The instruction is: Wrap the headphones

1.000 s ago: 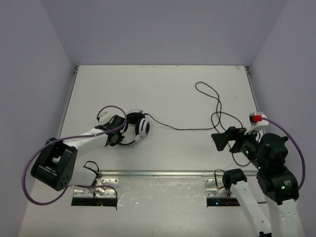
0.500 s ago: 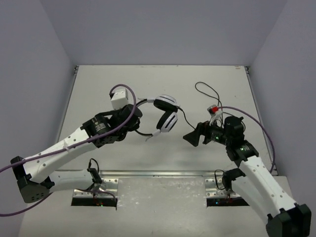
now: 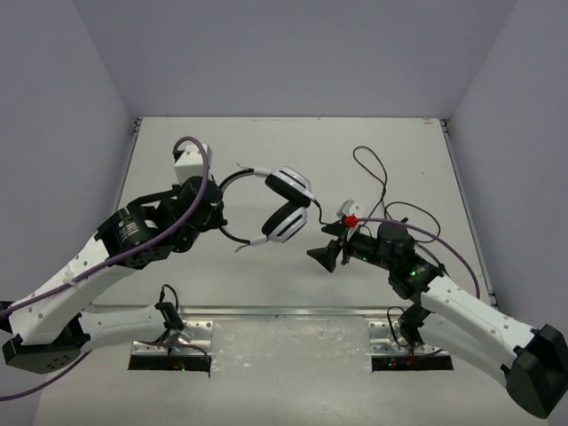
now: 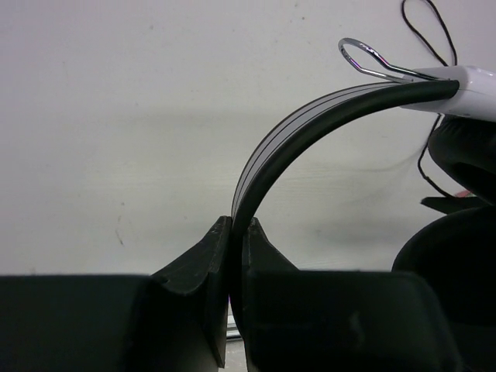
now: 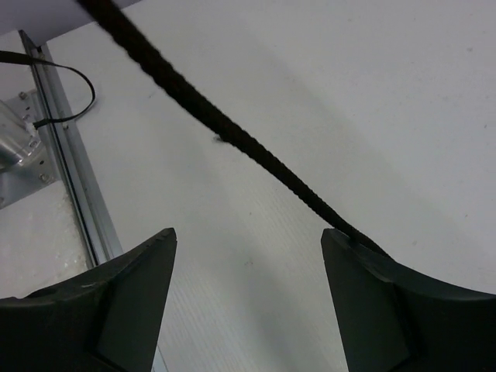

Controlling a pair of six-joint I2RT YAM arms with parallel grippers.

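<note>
The headphones (image 3: 291, 185) hang in the air over the middle of the table, white earcups to the right. My left gripper (image 3: 217, 207) is shut on the black headband (image 4: 310, 116); in the left wrist view the gripper (image 4: 236, 232) pinches the band's lower end. The thin black cable (image 3: 387, 182) trails right in loops on the table. My right gripper (image 3: 327, 257) is open, low, right of the earcups. In the right wrist view the cable (image 5: 232, 132) crosses diagonally above the open gripper (image 5: 248, 236) and rests on one fingertip (image 5: 349, 248).
A metal rail (image 3: 284, 311) runs along the table's near edge, with two mount plates and small wires in front of it; it also shows in the right wrist view (image 5: 70, 178). Purple robot cables loop off both arms. Walls close the table at the left, back and right.
My left arm has lifted the headphones from the table's left part and carried them up and right. My right gripper has swung left to the middle, under the cable.
</note>
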